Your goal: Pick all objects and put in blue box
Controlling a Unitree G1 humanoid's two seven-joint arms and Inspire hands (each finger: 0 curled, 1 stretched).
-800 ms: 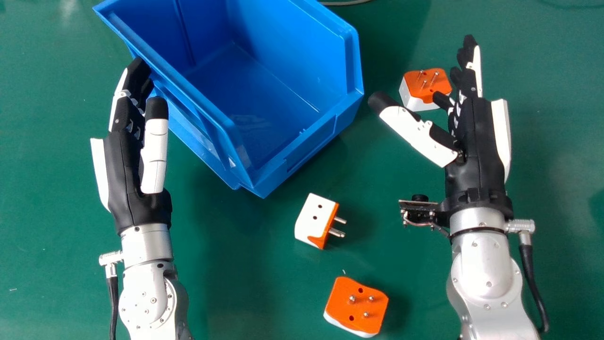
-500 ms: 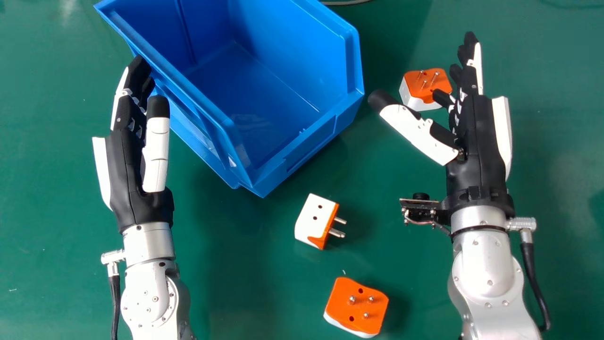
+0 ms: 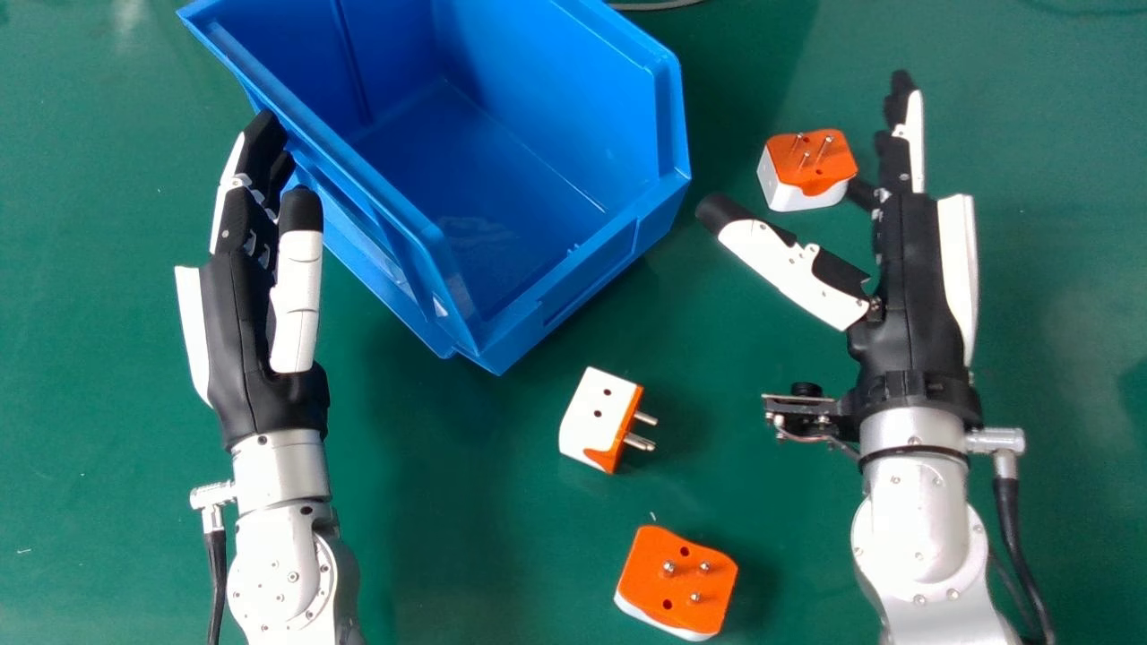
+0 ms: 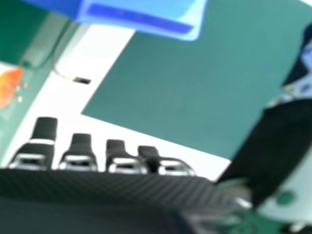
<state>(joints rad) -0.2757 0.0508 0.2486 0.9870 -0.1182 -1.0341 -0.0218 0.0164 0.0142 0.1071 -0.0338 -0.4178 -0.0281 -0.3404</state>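
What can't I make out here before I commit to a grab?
- Far end of the blue box: cut off by the head view's top edge.
- Any contact between left hand and box: head view, fingers cover the spot.
- Nearest adapter, underside: head view, hidden by its own body.
- Orange piece: right hand view, blurred, cut by the edge.

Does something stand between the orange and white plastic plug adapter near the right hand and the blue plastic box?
No, only clear table up to the blue box. Nothing else visible stands between it and the adapter.
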